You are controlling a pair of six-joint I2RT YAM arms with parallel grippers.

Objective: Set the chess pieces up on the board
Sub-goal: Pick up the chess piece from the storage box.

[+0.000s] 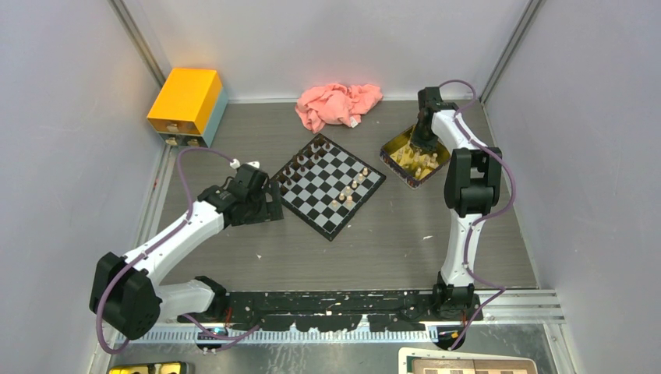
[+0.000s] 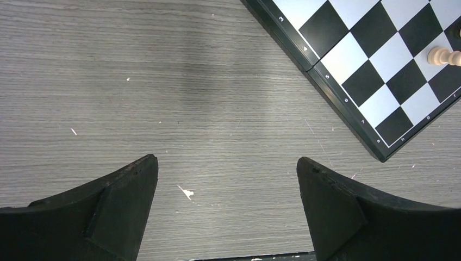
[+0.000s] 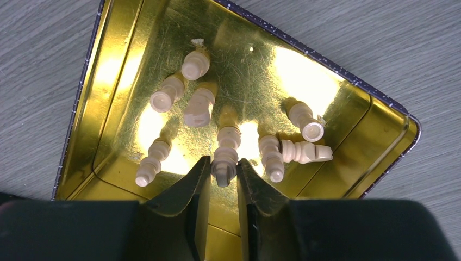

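Several pale chess pieces (image 3: 199, 107) crowd the gold tin (image 3: 108, 81) around the right gripper (image 3: 223, 164).

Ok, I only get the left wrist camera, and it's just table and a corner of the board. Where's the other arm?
Observer: The right gripper is down inside a gold tin, right of the board.
Operator: Is it grabbing something?
Observer: A pale chess piece sits between its jaws; it is gripped.
Operator: Any brown ones on the board?
Observer: Yes, dark pieces stand along its far left edge.
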